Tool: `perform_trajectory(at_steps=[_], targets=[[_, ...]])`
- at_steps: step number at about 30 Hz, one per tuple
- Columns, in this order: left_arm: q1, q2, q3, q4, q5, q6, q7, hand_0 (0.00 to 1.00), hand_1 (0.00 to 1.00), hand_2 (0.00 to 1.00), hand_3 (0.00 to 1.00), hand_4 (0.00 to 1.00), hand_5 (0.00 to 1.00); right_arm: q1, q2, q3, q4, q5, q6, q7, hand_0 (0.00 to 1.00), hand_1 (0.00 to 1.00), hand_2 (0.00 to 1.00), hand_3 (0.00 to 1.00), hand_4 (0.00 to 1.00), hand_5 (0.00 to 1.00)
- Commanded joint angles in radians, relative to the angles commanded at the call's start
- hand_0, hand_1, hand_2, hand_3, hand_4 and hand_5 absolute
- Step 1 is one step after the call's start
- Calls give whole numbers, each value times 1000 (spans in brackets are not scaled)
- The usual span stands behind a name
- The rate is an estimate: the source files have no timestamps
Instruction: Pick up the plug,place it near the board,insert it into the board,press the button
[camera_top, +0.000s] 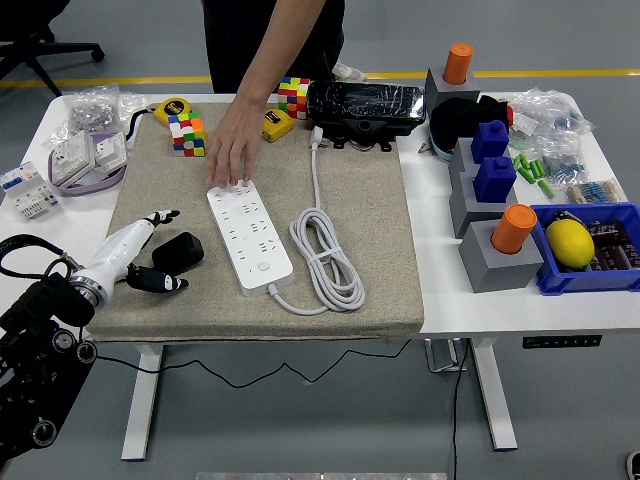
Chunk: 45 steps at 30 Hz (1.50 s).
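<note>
plug (177, 251) on mat, touching left robot hand (150, 258) | fingers spread, no grip | person's hand (232, 150) on board (248, 236)

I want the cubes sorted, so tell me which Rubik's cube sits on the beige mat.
The cube stack at the mat's far left corner, beside the yellow tape measure. The other cube also rests on the mat, at its far edge.

Lighting: I see bright, even overhead light | Shadows: soft and short, under the person's hand (233, 150) and beside the power strip (249, 236) | Glare: I note mild sheen on the black wrapped case (365, 103) | Focus: sharp across the table (500, 300) | Blur: slight on my left arm (45, 330) | Distortion: none evident.
</note>
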<state>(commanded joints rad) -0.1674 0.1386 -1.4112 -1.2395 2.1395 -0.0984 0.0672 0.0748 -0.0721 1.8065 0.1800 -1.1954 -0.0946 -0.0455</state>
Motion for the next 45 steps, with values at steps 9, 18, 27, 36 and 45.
perform_trajectory(at_steps=[9, 18, 27, 36, 45], targets=[[-3, -9, 2, 6, 5, 27, -1, 750, 828, 848, 857, 998, 2, 0, -2, 1, 0, -3, 0, -3, 788, 740, 732, 759, 998, 993], [-8, -18, 5, 15, 7, 43, -4, 719, 796, 796, 789, 998, 2, 1, -3, 5, 0, -5, -1, 0, 787, 740, 732, 758, 998, 991], [-11, -21, 4, 23, 10, 49, 8, 692, 769, 770, 729, 998, 2, 1, -3, 8, 0, -7, -2, 0, 788, 739, 732, 759, 998, 991], [-10, -27, 5, 30, 23, 51, 13, 688, 762, 756, 686, 998, 2, 1, -5, 17, 0, -10, -5, 3, 787, 736, 731, 758, 998, 987], [-13, -28, 7, 38, 37, 72, 12, 685, 761, 748, 678, 998, 2, 3, -6, 25, 0, -15, -5, 2, 786, 736, 731, 758, 998, 987]])
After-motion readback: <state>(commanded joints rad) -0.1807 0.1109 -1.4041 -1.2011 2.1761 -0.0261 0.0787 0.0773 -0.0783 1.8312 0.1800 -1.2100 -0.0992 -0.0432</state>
